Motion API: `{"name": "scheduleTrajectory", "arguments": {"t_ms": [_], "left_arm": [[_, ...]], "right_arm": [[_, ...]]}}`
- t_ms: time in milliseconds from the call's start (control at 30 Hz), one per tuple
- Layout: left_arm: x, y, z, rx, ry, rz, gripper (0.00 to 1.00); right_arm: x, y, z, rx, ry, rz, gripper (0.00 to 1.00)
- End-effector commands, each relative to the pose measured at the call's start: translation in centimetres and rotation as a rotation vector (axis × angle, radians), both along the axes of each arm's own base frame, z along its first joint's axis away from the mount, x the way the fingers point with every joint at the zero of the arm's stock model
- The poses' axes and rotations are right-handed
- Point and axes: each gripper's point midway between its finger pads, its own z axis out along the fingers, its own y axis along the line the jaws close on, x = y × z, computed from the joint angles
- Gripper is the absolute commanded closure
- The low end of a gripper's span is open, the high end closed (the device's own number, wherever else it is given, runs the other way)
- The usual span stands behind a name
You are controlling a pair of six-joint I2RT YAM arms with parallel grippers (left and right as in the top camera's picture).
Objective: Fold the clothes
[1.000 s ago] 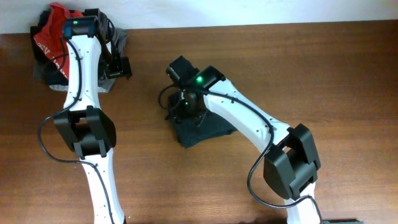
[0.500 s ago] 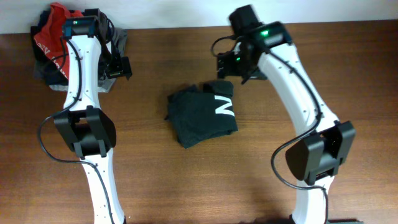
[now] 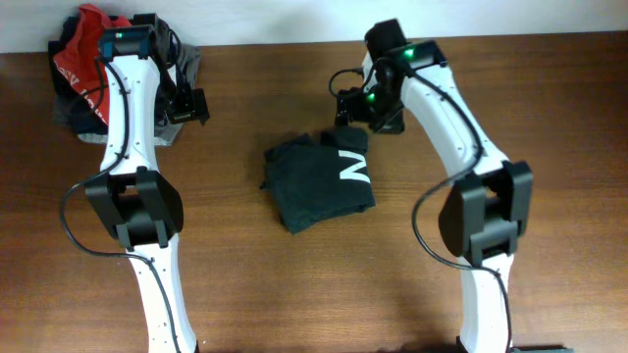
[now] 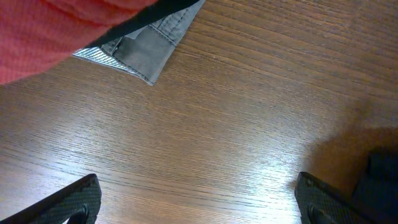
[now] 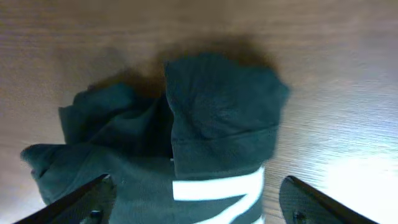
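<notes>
dark charcoal crumpled cloth garment (image 3: 319,181): bundled mid brown wooden table (image 3: 549,147), unheld. right gripper (image 3: 353,106): arm bent over its far edge, jaws spread, empty. left gripper (image 3: 186,106): arm extended far-left, jaws wide, empty.

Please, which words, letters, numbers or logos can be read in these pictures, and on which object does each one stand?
"N": a single white letter-like mark on the dark charcoal-navy fabric garment, as read from overhead; the right wrist view shows only part of its strokes.
White print on the crumpled red T-shirt: too small to read.
No other text is visible.
</notes>
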Motion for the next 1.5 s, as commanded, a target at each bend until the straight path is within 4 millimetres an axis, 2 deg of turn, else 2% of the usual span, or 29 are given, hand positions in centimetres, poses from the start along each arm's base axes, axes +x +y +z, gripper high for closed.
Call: {"name": "scheduleTrajectory", "arguments": {"t_ms": [0, 133, 533, 833, 1000, 1067, 1133, 1267, 1400, 1467], "left_arm": [[0.3, 0.0, 1.9, -0.008, -0.051, 0.014, 0.01], [0.3, 0.0, 1.9, -0.008, -0.051, 0.014, 0.01], [0.4, 0.0, 1.9, -0.008, -0.055, 0.014, 0.01], [0.4, 0.0, 1.9, -0.008, -0.055, 0.014, 0.01], [0.3, -0.1, 1.9, -0.008, -0.051, 0.013, 0.01], [0.3, 0.0, 1.9, -0.008, -0.051, 0.014, 0.01], [0.3, 0.0, 1.9, -0.008, -0.051, 0.014, 0.01], [0.3, 0.0, 1.9, -0.008, -0.052, 0.014, 0.01], [0.3, 0.0, 1.9, -0.008, -0.052, 0.014, 0.01], [0.4, 0.0, 1.9, -0.008, -0.055, 0.014, 0.01]], "right_arm": [[-0.9, 1.6, -1.6, 0.085, 0.083, 0.004, 0.14], [-1.1, 2.0, -2.5, 0.106, 0.116, 0.004, 0.18], [-1.3, 2.7, -2.8, 0.122, 0.133, -0.011, 0.19], [-1.2, 4.4, -3.1, 0.129, 0.127, -0.037, 0.2], [-1.4, 4.1, -3.9, 0.104, 0.151, -0.09, 0.21], [-1.4, 4.0, -4.0, 0.099, 0.15, -0.091, 0.28], [-1.4, 3.1, -4.3, 0.045, 0.148, -0.103, 0.31], [-1.3, 0.4, -3.9, -0.085, 0.133, -0.137, 0.29], [-1.3, -1.7, -2.1, -0.159, 0.13, -0.164, 0.23], [-1.1, -2.2, -1.2, -0.165, 0.122, -0.17, 0.16]]}}
